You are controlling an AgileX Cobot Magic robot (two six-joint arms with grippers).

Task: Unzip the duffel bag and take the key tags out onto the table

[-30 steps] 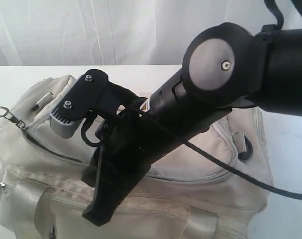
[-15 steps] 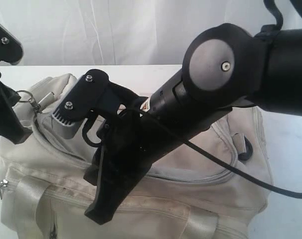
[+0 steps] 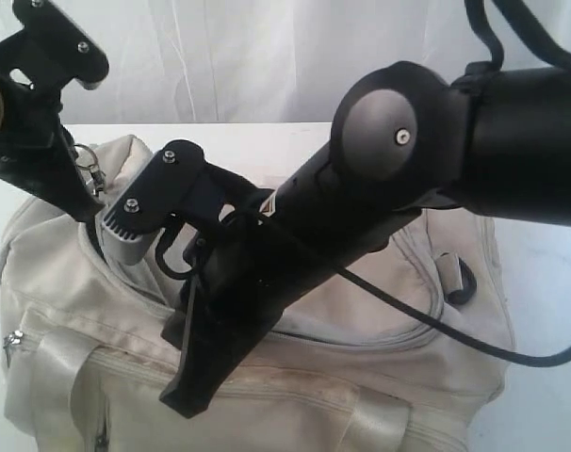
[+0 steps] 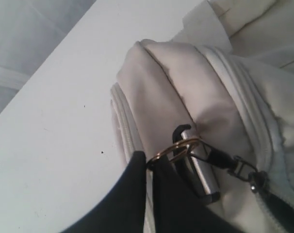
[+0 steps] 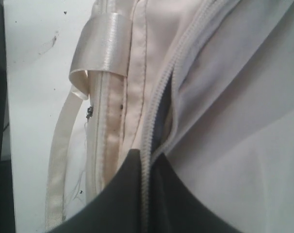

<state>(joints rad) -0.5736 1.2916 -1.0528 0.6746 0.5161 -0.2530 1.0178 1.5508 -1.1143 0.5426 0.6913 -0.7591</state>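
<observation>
- Change since the earlier exterior frame: the left gripper point(image 4: 149, 161) has been carried inward over the bag's end, and the pull ring has been drawn along with it.
- Hold, left: the left gripper is clamped on a brass-toned split ring point(image 4: 183, 144). The ring is linked by a snap clasp point(image 4: 220, 158) to the zipper slider point(image 4: 255, 182), and a dark gap is seen beyond the slider.
- Hold, right: the right gripper point(image 5: 146, 156) is pinched shut on the bag's edge, at the zipper track point(image 5: 154, 111).
- Location: the duffel bag point(image 3: 399, 377) is laid on the white table point(image 3: 540, 395), beneath both arms.
- Handling, bag: it is judged soft and limp, and likely to lift and bunch under a pull. The thin ring is judged slippery, so a counterhold beside the track is advised.
- Handling, key tags: they are not seen in any view and are presumed inside. They are judged light, hard and loose, and best taken by the bunch.
</observation>
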